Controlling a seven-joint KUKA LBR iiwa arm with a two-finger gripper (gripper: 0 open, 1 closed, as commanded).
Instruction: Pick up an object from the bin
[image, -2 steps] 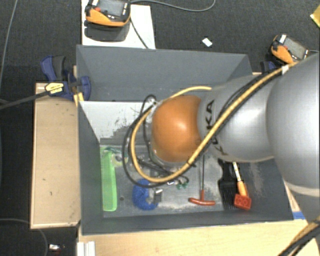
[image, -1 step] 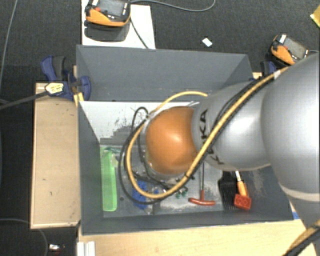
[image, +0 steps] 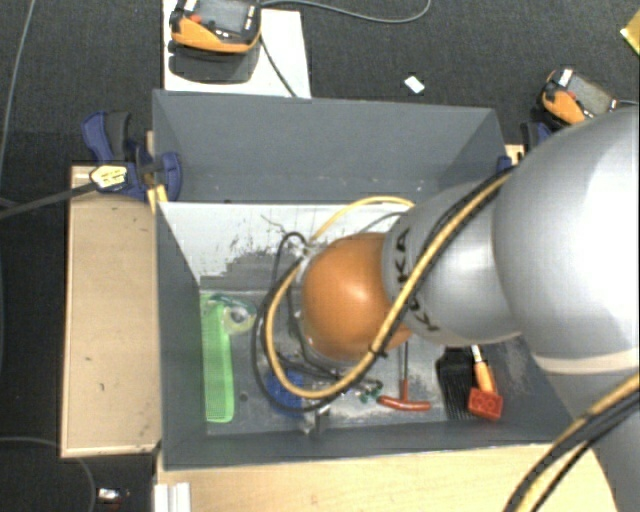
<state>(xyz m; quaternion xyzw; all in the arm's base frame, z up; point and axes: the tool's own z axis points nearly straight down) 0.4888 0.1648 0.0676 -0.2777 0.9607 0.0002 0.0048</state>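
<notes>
A large silver-grey arm (image: 540, 260) reaches into a grey metal bin (image: 320, 150) from the right, and its thick rounded body covers the bin's right rear part. It bends down to a round orange cover (image: 345, 300) at the wrist, which sits over the middle of the bin floor. One yellow cable (image: 375, 203) and one black cable (image: 292, 240) loop out from the wrist to the left and curl back under it. Below the cover, the gripper (image: 312, 418) points down, low over the floor and near the front wall. The wrist hides most of it, so it cannot be told whether it is wide, narrow or holding something. Just beside it on the left, partly under the cables, lies one blue thing (image: 285, 397), the thing nearest to the gripper; too little of it shows to tell its shape. Along the left wall lies one long bright green comb (image: 218, 360), flat on the floor and running front to back. One small pale round piece (image: 238, 317) lies at the comb's rear end. To the right of the gripper lies one thin tool with a red hooked handle (image: 405, 402). Farther right, near the front right corner, one black block (image: 455, 385) lies just beside one orange and red piece (image: 483, 392) with a white tip. The floor's rear part is pale and scuffed with dark marks.
</notes>
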